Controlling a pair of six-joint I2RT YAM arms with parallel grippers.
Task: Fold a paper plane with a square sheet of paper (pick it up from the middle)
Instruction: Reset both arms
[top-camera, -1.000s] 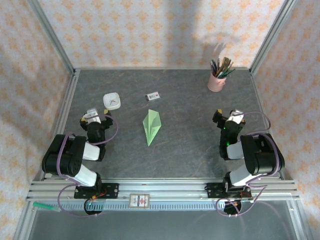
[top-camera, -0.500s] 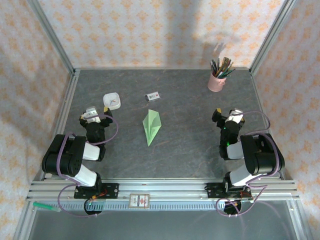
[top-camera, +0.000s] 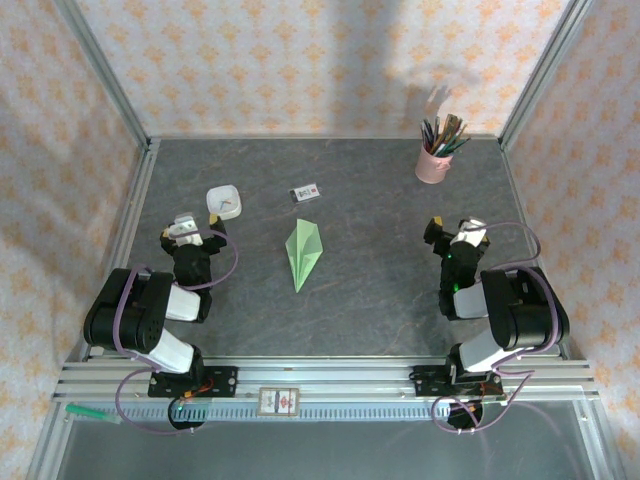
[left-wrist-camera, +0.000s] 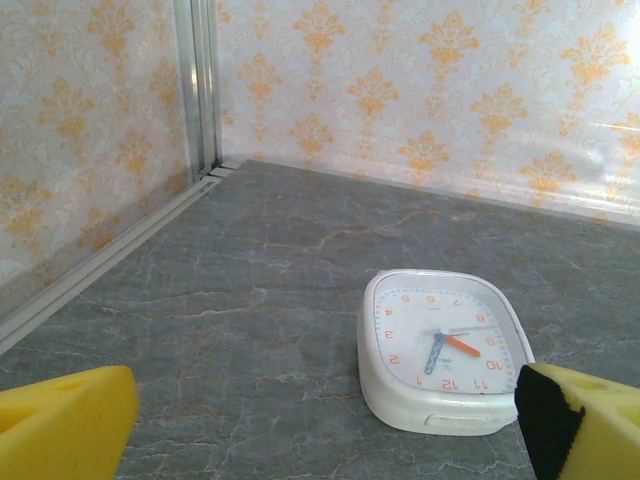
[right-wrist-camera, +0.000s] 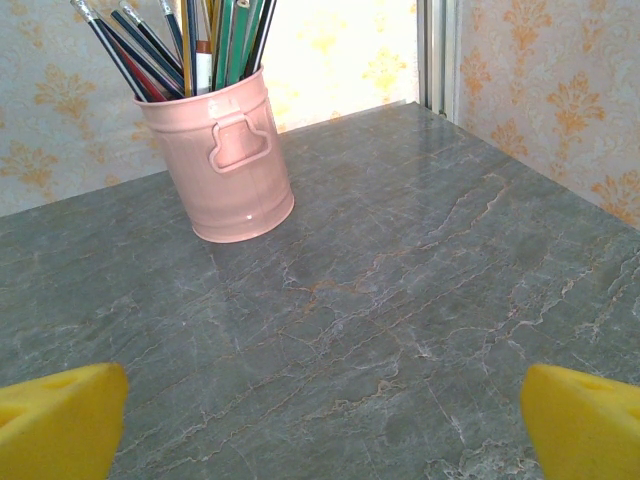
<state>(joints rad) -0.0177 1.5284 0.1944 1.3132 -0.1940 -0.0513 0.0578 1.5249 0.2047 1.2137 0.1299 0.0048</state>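
The square sheet of paper lies folded as a slim pale green paper plane in the middle of the table, its point toward the near edge. My left gripper hovers at the left, well apart from the plane, and is open. In the left wrist view its yellow fingertips stand wide with table and a white clock in view between them. My right gripper sits at the right, also far from the plane, open. Its yellow pads are spread wide over bare table.
A small white square clock lies face up just ahead of the left gripper, also seen from above as the clock. A pink pencil cup stands ahead of the right gripper, at the back right. A small printed card lies behind the plane.
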